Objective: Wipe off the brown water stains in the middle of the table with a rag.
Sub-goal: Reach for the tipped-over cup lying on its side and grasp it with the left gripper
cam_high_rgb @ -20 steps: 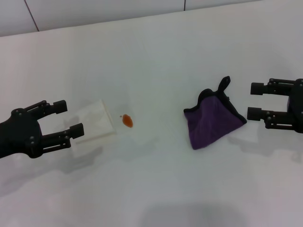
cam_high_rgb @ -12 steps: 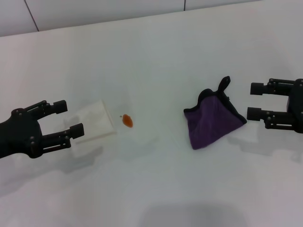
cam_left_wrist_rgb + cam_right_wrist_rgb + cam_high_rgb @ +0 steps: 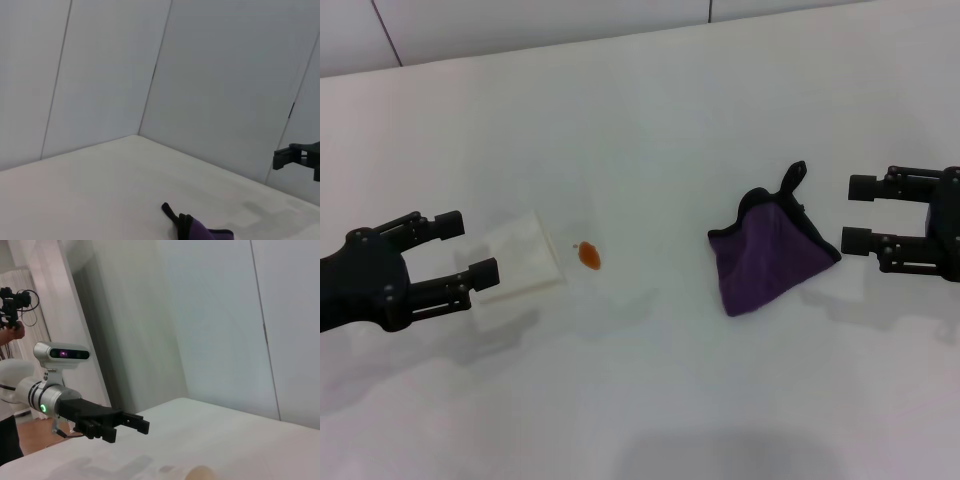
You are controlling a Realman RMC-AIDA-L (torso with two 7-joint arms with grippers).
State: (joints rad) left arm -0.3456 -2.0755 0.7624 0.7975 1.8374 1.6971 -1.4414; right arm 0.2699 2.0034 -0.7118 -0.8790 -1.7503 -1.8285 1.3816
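The brown water stains (image 3: 589,255), a small orange-brown oval blot with a tiny speck beside it, lie on the white table (image 3: 650,130) left of centre. The dark purple rag (image 3: 770,258) with black edging and a loop lies crumpled to the right of the stains; its loop end also shows in the left wrist view (image 3: 176,216). My right gripper (image 3: 852,213) is open and empty, just right of the rag and apart from it; it also shows in the left wrist view (image 3: 295,156). My left gripper (image 3: 472,243) is open and empty at the left; it also shows in the right wrist view (image 3: 131,429).
A cream-white paper cup (image 3: 523,260) lies flat on the table between my left gripper's fingers and the stains; its edge shows in the right wrist view (image 3: 200,473). Pale wall panels (image 3: 540,20) run along the table's far edge. A person (image 3: 10,390) stands far off beyond the left arm.
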